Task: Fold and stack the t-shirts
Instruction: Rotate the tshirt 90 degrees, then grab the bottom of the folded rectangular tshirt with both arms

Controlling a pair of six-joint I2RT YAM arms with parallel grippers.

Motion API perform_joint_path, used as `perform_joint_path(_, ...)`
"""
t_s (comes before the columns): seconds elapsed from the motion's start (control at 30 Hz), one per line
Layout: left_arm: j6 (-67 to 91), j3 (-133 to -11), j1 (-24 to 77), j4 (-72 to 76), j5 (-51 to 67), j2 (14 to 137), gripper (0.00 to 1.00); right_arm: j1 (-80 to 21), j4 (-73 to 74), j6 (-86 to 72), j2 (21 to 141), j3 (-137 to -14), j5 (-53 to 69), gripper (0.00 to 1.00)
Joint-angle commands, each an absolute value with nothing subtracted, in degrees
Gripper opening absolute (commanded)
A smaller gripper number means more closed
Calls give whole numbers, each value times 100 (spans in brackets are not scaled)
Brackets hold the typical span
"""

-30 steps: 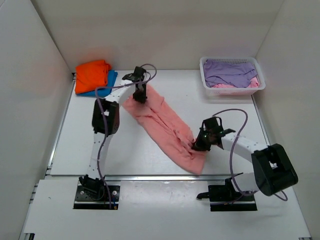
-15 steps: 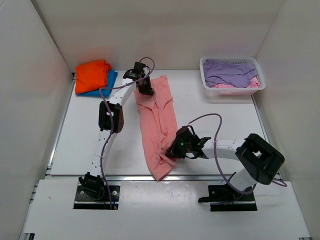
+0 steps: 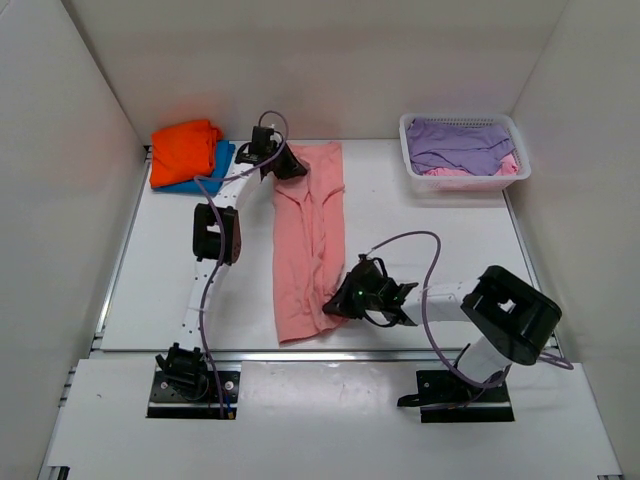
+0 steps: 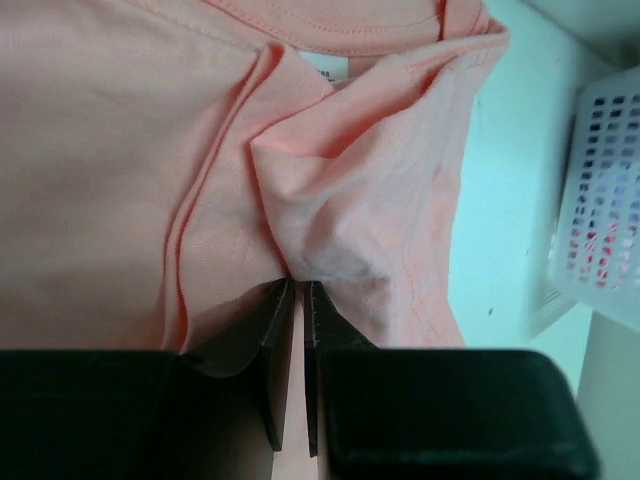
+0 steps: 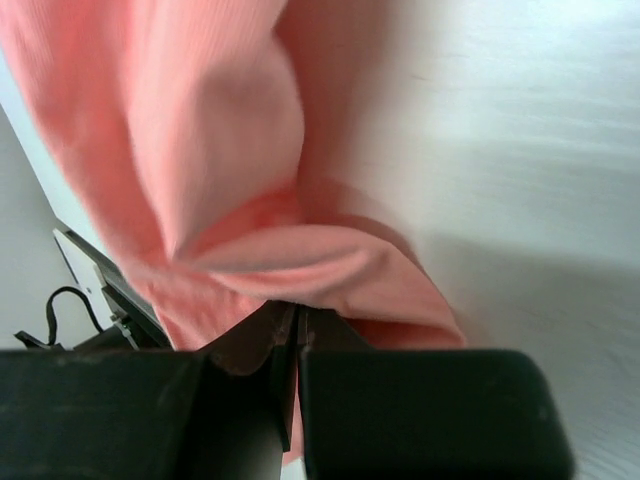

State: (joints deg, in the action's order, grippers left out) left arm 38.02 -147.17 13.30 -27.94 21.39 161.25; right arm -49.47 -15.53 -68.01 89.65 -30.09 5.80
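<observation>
A salmon-pink t-shirt (image 3: 308,240) lies stretched lengthwise down the middle of the table, collar end far. My left gripper (image 3: 287,168) is shut on a pinch of its cloth (image 4: 330,240) near the collar toward the middle of the far end. My right gripper (image 3: 338,302) is shut on a fold of the same shirt (image 5: 300,260) at its near right edge. A folded bright orange t-shirt (image 3: 185,148) lies on a blue t-shirt (image 3: 220,165) at the back left. A lavender-purple t-shirt (image 3: 460,143) lies in the basket.
A white mesh basket (image 3: 412,150) stands at the back right, holding the lavender shirt over pink cloth (image 3: 447,172); its wall shows in the left wrist view (image 4: 605,210). White walls close in the table on three sides.
Both grippers have swung the pink shirt from a diagonal lie to a near-straight lengthwise one. The right gripper moved left along the near edge; the left gripper shifted a little right and further back.
</observation>
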Motion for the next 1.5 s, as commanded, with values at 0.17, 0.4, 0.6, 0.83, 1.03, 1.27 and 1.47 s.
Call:
perform_joint_path(0.17,4236,-14784,1108,-1838,2049,15602,21,-5123,-54,-6890,8254,-2434,-174,1)
perform_joint_path(0.4,4202,-14853,1063,-2134,2812,14829,30,-5273,-659,-6225,7409,-2381,-273,4)
perform_joint_path(0.6,2718,-13714,1581,-3892,3121,13476,40,-5133,-265,-4686,7041,-3040,-579,14)
perform_joint_path(0.83,2522,-6969,2372,-2338,2373,9328,40,-3870,615,-3955,6303,-2936,376,55)
perform_joint_path(1.03,2811,-4285,2970,-2294,2242,7437,50,-3042,975,-3788,5661,-2066,1871,60)
perform_joint_path(1.27,3216,-2937,3111,-2260,1890,6285,53,-3277,528,-4235,5519,-1327,2426,59)
perform_joint_path(1.47,3981,-2479,3743,-1354,1925,6556,54,-3586,27,-4430,6283,-1441,2532,56)
